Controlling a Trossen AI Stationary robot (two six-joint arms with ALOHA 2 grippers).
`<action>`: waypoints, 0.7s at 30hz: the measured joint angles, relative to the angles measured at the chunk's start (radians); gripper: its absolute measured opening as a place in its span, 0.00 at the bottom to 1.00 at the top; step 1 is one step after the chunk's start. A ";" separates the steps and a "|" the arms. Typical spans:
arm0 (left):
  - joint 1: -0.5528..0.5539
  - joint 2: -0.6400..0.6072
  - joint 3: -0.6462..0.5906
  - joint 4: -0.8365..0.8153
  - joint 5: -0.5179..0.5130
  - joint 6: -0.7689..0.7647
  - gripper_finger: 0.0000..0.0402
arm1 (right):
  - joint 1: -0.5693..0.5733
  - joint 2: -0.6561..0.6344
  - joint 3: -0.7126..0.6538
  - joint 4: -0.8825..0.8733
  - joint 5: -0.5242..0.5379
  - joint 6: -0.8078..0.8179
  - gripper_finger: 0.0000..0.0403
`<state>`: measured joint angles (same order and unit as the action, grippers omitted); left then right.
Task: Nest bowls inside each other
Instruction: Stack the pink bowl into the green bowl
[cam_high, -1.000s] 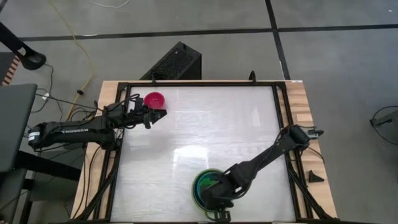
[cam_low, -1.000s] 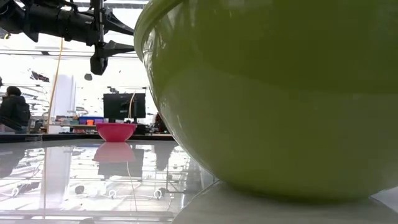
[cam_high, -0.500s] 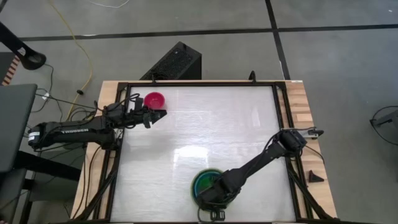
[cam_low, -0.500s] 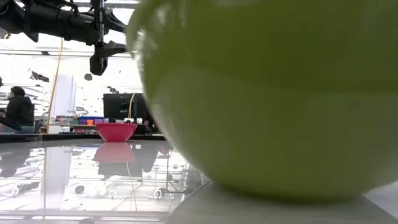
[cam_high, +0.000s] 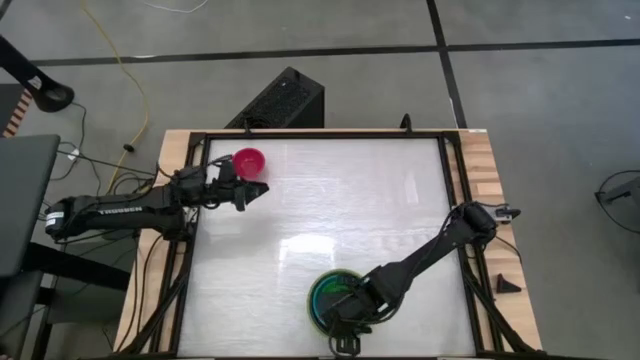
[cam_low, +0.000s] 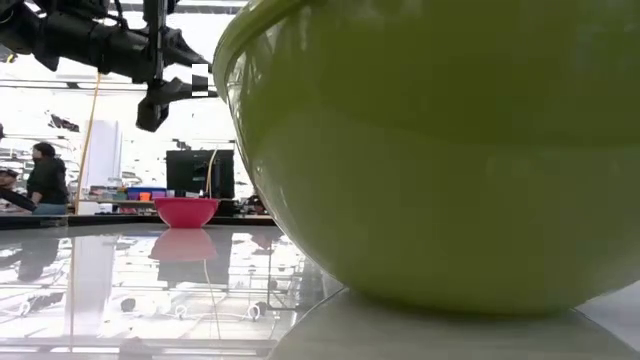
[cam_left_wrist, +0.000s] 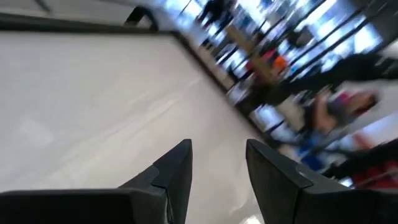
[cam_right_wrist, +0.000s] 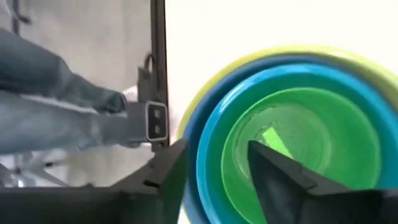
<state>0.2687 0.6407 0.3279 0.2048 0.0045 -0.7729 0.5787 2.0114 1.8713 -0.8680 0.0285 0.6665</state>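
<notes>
Now four of the bowls sit nested in one stack: the large lime green bowl (cam_right_wrist: 186, 118) outermost, then the light blue bowl (cam_right_wrist: 202, 134), the teal bowl (cam_right_wrist: 219, 127) and the small lime green bowl (cam_right_wrist: 292, 134) inside. The right hand (cam_right_wrist: 214, 165) hovers over the rim of this stack with fingers apart and holds nothing. The pink bowl (cam_high: 249, 160) stands alone, well apart from the stack, at the far side of the counter (cam_high: 330, 200). The left hand (cam_high: 252, 190) hangs just beside the pink bowl, half open and empty. I think the risk is there: a finger coming down on the rim could tip or push this light bowl toward the counter edge.
</notes>
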 joint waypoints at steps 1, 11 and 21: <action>0.000 0.000 0.000 -0.038 0.005 0.020 0.35 | -0.004 -0.015 0.000 0.001 0.000 0.013 0.54; 0.000 0.000 0.000 -0.351 -0.123 0.338 0.35 | -0.019 -0.301 0.000 -0.061 0.355 0.146 0.63; 0.024 0.099 0.000 -0.371 -0.399 0.721 0.36 | -0.017 -0.551 0.001 -0.196 0.575 0.247 0.63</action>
<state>0.2928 0.7395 0.3279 -0.1658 -0.3944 -0.0516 0.5613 1.4604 1.8725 -1.0643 0.6035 0.9133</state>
